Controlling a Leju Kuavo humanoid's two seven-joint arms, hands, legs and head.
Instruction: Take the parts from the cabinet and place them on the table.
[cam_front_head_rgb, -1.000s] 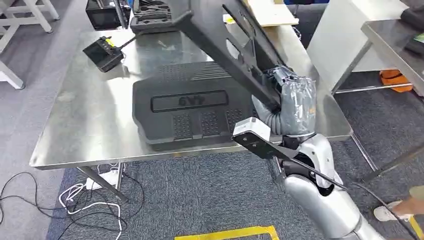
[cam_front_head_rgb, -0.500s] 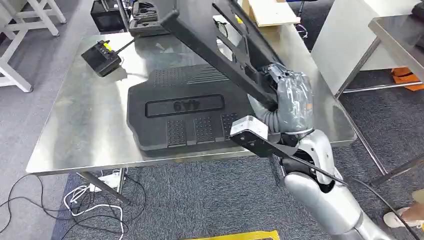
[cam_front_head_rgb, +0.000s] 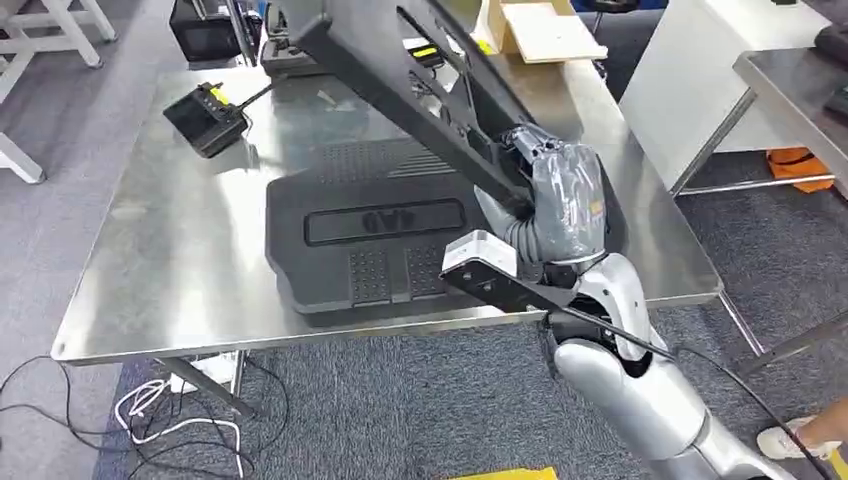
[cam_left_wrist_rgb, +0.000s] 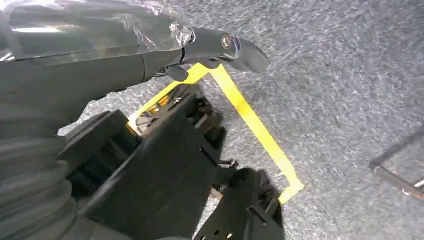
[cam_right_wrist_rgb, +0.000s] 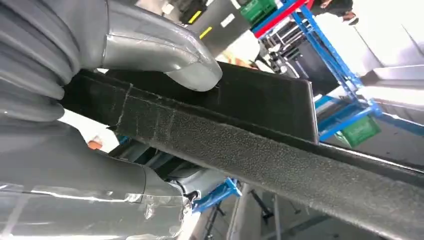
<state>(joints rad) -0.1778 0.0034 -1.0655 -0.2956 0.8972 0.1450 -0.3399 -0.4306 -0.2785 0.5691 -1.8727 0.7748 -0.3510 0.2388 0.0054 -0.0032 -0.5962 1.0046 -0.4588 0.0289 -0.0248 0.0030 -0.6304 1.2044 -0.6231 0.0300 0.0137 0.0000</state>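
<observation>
My right hand grips the lower edge of a long black plastic part, held tilted above the steel table with its far end raised toward the back. A second wide black part lies flat on the table beneath it. In the right wrist view the thumb presses on the textured black part. My left hand hangs beside my body over the grey carpet, fingers stretched out and holding nothing.
A black controller sits at the table's far left, a black case and a cardboard box along the back. Another steel table stands to the right. Cables lie under the table. A person's foot is near the right. Yellow tape marks the floor.
The whole view has shifted a little. My right hand, still holding the tilted part, has moved slightly inward over the table from its right front corner.
</observation>
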